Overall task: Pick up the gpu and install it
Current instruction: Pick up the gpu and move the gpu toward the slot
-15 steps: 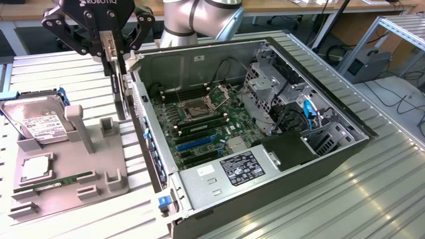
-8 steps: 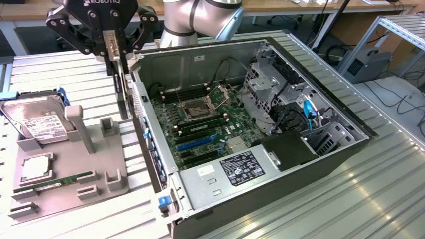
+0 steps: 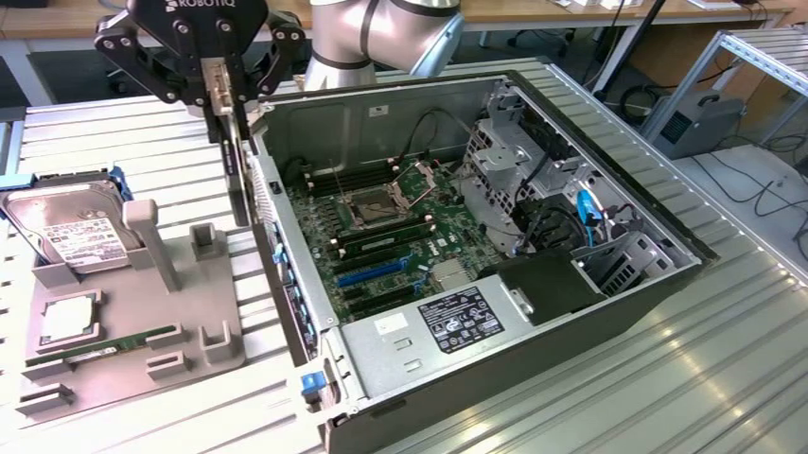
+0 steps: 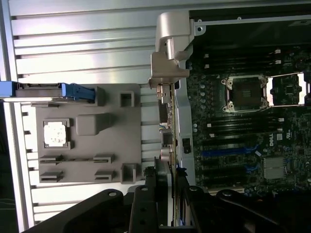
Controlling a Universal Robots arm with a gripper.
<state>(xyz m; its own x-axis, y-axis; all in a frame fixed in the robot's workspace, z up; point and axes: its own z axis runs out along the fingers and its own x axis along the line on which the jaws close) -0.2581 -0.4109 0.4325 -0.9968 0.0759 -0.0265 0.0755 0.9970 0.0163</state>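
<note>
Jaws narrow, clamped on upper edge of gpu. Card hangs upright, edge-on, silver bracket at one end. Gpu off worktop, just beside wall of open computer case, between case and grey parts holder; not seated on motherboard. Hard drive and RAM stick sit in holder.

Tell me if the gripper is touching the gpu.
Touching. The exterior view shows the gripper clamped on the top of the gpu, which hangs edge-on beneath it.
</note>
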